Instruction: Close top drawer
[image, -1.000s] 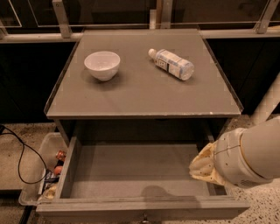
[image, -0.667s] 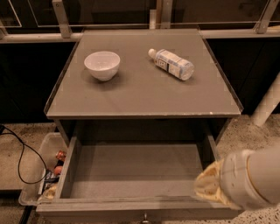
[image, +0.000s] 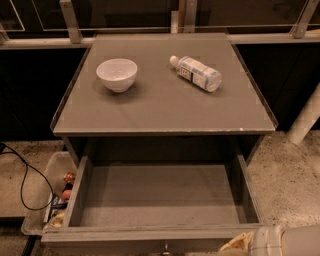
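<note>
The top drawer (image: 160, 200) is a wide, shallow grey drawer pulled far out from under the cabinet top (image: 165, 110). Its inside is empty. Its front panel (image: 145, 237) runs along the bottom of the view, with a small round metal knob (image: 165, 248) at its centre. My gripper (image: 239, 246) is at the bottom right edge of the view, just in front of the right end of the front panel. The white arm segment (image: 290, 242) behind it is mostly cut off by the frame.
A white bowl (image: 116, 74) and a plastic bottle (image: 196, 73) lying on its side rest on the cabinet top. A clear bin (image: 50, 200) with small items sits on the floor at left, next to a black cable (image: 22, 185). A white post (image: 306, 120) stands at right.
My arm has moved down and back, from over the drawer's right side to the bottom right corner in front of the drawer. The drawer has not moved.
</note>
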